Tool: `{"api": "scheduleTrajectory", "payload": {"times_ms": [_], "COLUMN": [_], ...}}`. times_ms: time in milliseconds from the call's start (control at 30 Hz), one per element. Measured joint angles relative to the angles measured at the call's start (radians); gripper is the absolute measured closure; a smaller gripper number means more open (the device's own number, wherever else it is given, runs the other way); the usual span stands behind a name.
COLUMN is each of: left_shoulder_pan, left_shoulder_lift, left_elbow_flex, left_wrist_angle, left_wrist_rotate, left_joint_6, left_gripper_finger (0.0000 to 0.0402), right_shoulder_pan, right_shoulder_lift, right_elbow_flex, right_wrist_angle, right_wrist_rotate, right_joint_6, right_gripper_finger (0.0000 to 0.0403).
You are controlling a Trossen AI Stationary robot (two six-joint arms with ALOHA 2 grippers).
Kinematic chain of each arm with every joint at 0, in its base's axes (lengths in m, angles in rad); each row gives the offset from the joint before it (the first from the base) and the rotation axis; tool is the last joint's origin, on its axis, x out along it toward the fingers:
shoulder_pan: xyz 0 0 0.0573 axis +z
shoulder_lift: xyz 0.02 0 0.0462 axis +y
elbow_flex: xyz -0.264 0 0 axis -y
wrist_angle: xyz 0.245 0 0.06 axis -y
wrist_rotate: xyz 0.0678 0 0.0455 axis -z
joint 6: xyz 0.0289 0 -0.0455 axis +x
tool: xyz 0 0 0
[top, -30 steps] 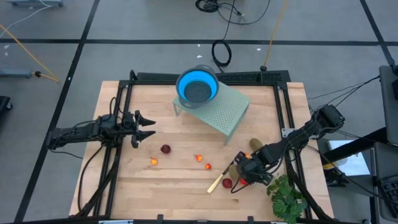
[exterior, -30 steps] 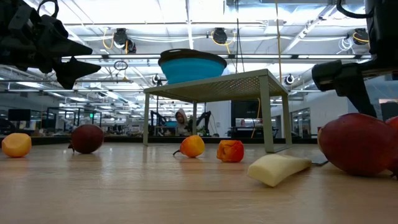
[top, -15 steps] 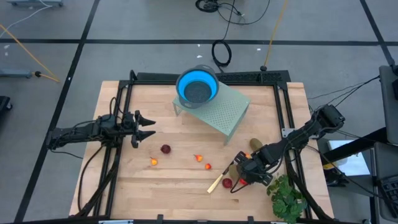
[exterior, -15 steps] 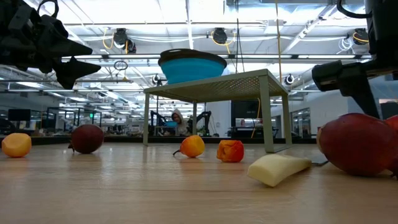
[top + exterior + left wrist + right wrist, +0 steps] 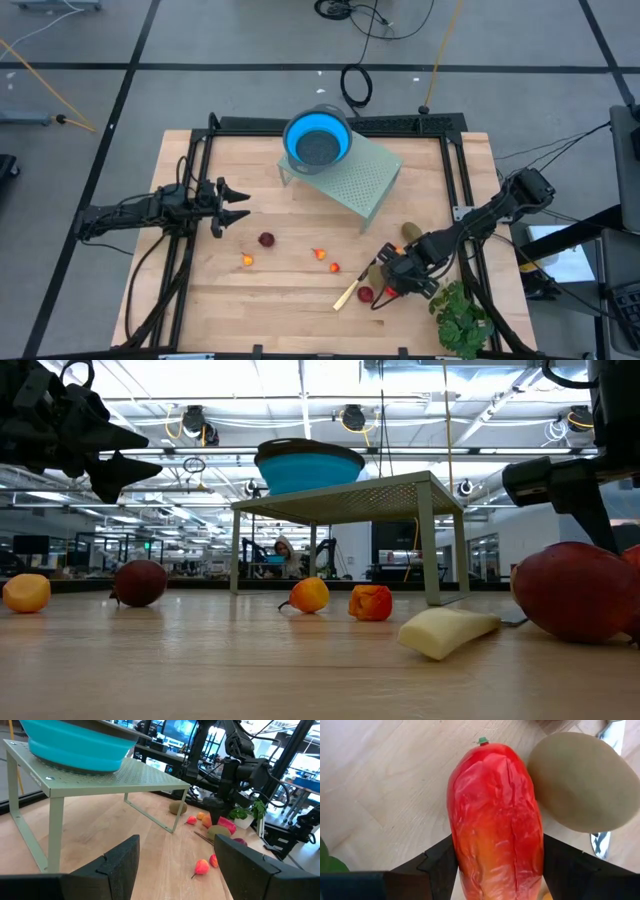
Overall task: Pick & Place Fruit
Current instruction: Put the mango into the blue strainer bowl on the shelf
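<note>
The long red-orange fruit (image 5: 497, 820) lies on the wood, with a brownish-green oval (image 5: 580, 782) against its side. My right gripper (image 5: 395, 283) has closed on it and points down, one finger on either side. One dark red ball (image 5: 366, 294) sits beside that gripper, the other (image 5: 266, 239) at mid-table. Two tiny orange-red pieces (image 5: 319, 253) lie between them, a third to the left of both. A second oval (image 5: 411, 232) rests near the stand. My left gripper (image 5: 238, 205) hovers open above the table's left part, touching nothing. My right gripper straddles the long red-orange fruit (image 5: 470, 870) from above, with its fingers (image 5: 440, 867) across the fruit's length. The fruit fills the gap between them and lies flat on the table. The fingers touch it.
A blue bowl (image 5: 317, 140) sits on a pale green perforated stand (image 5: 365, 185) at the table's far middle. The pale-handled knife (image 5: 350, 292) lies beside the right gripper. The leafy green bunch (image 5: 462, 318) is at the near right corner. A black frame (image 5: 452, 170) runs along the table edges.
</note>
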Motion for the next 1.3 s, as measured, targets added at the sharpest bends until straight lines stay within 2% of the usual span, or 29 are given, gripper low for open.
{"api": "scheduleTrajectory", "payload": {"times_ms": [200, 433, 733, 1000, 1300], "left_shoulder_pan": [0.0, 0.0, 0.0, 0.0, 0.0], "left_shoulder_lift": [0.0, 0.0, 0.0, 0.0, 0.0], "left_elbow_flex": [0.0, 0.0, 0.0, 0.0, 0.0], "left_wrist_angle": [0.0, 0.0, 0.0, 0.001, 0.002], "left_wrist_rotate": [0.0, -0.001, 0.0, -0.001, -0.001], "left_joint_6": [0.0, 0.0, 0.0, 0.0, 0.0], "left_gripper_finger": [0.0144, 0.0144, 0.0144, 0.0144, 0.0144], "right_shoulder_pan": [0.0, 0.0, 0.0, 0.0, -0.036], "right_shoulder_lift": [-0.069, -0.178, -0.244, -0.253, -0.253], "right_elbow_flex": [0.032, 0.113, 0.207, 0.211, 0.211], "right_wrist_angle": [-0.039, -0.168, -0.251, -0.251, -0.151], "right_wrist_rotate": [-0.001, 0.0, 0.002, 0.004, 0.0], "right_joint_6": [0.02, 0.025, 0.157, 0.192, 0.375], "right_gripper_finger": [0.0166, 0.0167, 0.0167, 0.0167, 0.0166]}}
